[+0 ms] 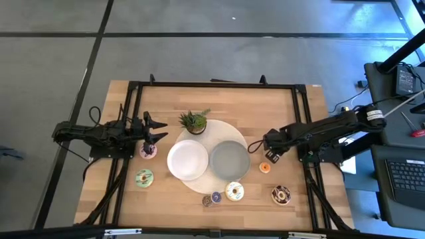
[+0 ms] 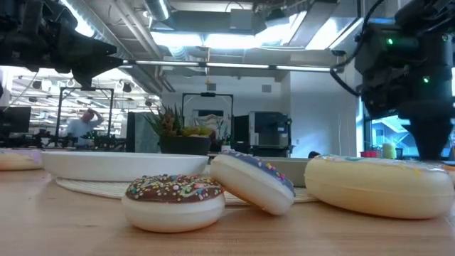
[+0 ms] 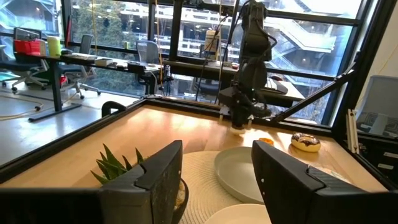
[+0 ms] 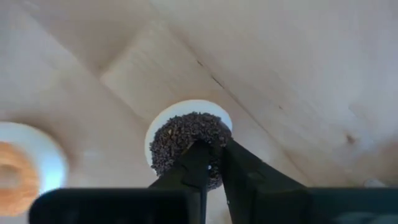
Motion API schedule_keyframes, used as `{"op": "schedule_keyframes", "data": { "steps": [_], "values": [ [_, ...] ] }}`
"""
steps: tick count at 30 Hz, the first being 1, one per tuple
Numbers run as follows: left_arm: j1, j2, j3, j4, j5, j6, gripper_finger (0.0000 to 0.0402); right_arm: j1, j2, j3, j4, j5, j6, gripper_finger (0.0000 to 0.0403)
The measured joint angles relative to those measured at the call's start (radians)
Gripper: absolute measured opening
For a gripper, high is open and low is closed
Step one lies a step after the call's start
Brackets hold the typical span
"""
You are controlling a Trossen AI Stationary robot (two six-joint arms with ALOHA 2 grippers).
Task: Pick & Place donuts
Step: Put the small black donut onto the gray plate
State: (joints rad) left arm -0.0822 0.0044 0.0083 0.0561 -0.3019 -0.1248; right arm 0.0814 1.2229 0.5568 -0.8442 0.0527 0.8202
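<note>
Donut, brown-sprinkled (image 4: 186, 140) | right tool (image 4: 213, 149) clamps it | left tool (image 3: 214, 180) open, over table edge

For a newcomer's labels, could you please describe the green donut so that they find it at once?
Find the white plate on the round mat. On the bare wood on its left-arm side lie two donuts; the green donut lies clear of the left gripper, its icing green where the pink donut beside that gripper is pink.

no readable text, labels, brands or numbers
</note>
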Motion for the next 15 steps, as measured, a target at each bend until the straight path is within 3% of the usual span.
{"op": "schedule_keyframes", "data": {
  "steps": [4, 12, 15],
  "values": [
    [0.0, 0.0, 0.0, 0.0, 0.0, 0.0, 0.0192, 0.0, -0.001, 0.059, 0.031, 0.022, -0.051, 0.0037],
    [0.0, 0.0, 0.0, 0.0, 0.0, 0.0, 0.019, 0.0, -0.001, 0.141, 0.442, -0.005, -0.365, 0.0052],
    [0.0, 0.0, 0.0, 0.0, 0.0, 0.0, 0.0193, 0.001, 0.014, 0.195, 0.469, -0.028, -0.446, 0.0053]
  ]
}}
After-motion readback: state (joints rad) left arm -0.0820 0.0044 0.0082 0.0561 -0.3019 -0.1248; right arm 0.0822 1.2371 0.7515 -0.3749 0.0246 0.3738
